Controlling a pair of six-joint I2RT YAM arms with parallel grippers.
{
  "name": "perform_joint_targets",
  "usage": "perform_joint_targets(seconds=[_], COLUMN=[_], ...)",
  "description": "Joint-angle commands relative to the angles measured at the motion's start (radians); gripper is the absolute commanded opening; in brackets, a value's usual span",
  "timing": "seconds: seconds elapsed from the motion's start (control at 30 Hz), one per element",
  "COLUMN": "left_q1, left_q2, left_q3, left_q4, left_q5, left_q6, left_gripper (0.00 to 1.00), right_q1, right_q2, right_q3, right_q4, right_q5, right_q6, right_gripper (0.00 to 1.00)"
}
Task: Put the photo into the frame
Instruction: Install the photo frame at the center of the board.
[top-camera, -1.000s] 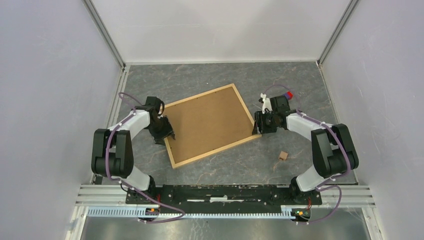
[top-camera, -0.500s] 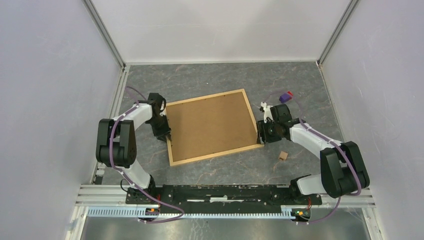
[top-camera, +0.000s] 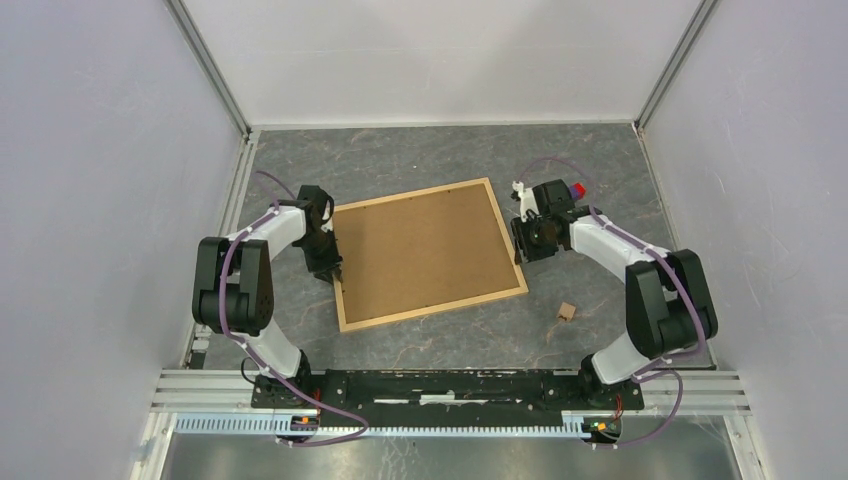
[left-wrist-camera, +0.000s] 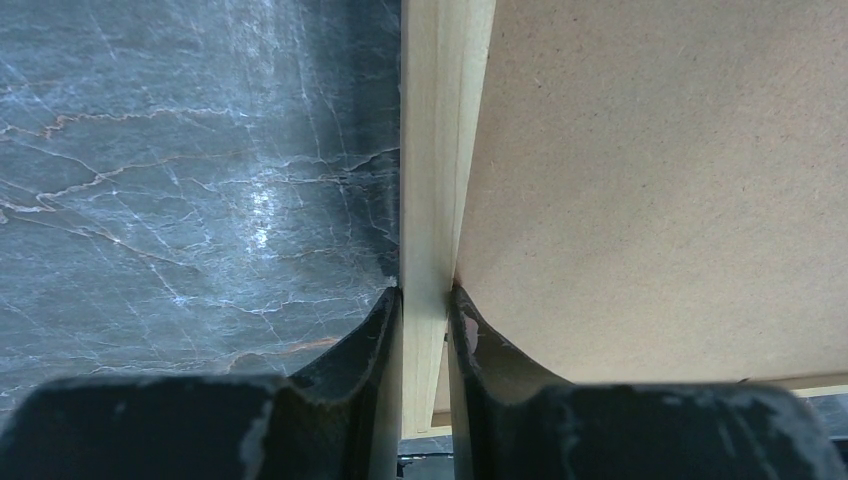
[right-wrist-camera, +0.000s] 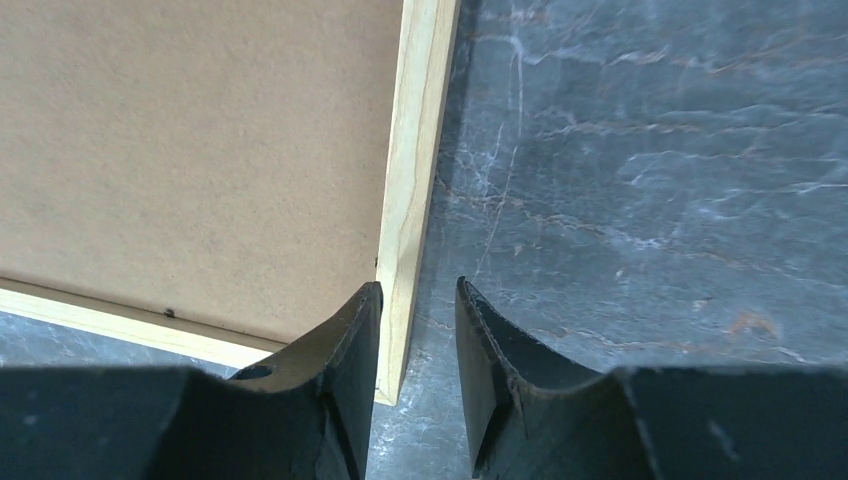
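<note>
Clamping the left rail of the frame (top-camera: 425, 250) with the left end effector (left-wrist-camera: 425, 300); straddling the right rail with the right end effector (right-wrist-camera: 418, 290), jaws apart, not gripping. Frame flat on the table (top-camera: 420, 160), back up, long axis left-right. No photo visible.

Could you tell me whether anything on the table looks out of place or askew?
The frame lies back side up, skewed on the table. A small tan block lies loose, just off the frame's near right corner.
</note>
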Motion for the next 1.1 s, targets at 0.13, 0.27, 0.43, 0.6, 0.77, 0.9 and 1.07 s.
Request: perform_joint_targets(seconds=[0.13,0.27,0.43,0.6,0.77,0.9,1.07], left_q1=[0.003,0.000,-0.003,-0.006,-0.009,-0.009,-0.013], left_q2=[-0.023,-0.018,-0.022,-0.023,-0.027,-0.025,-0.027], left_q3=[0.004,0.005,0.002,0.002,-0.001,0.000,-0.004], left_q4=[0.029,0.028,0.031,0.031,0.032,0.034,0.034], left_q5=[-0.077,-0.077,-0.077,-0.076,-0.077,-0.077,-0.077], left_q6=[0.040,0.040,0.038,0.037,0.036,0.034,0.034], left_gripper=[0.02,0.02,0.02,0.02,0.02,0.02,0.02], right_q1=[0.002,0.001,0.002,0.001,0.003,0.004,0.003], right_q2=[0.058,0.078,0.099,0.113,0.122,0.135,0.144], right_q3=[0.034,0.033,0.032,0.038,0.044,0.036,0.024], right_q4=[-0.017,-0.012,0.002,0.015,0.015,0.017,0.023], right_q5=[-0.006,-0.005,0.000,-0.002,-0.024,-0.026,0.002], right_q6=[-0.015,-0.013,-0.006,0.000,0.003,0.002,0.009], right_gripper=[0.38,0.36,0.34,0.34,0.34,0.34,0.34])
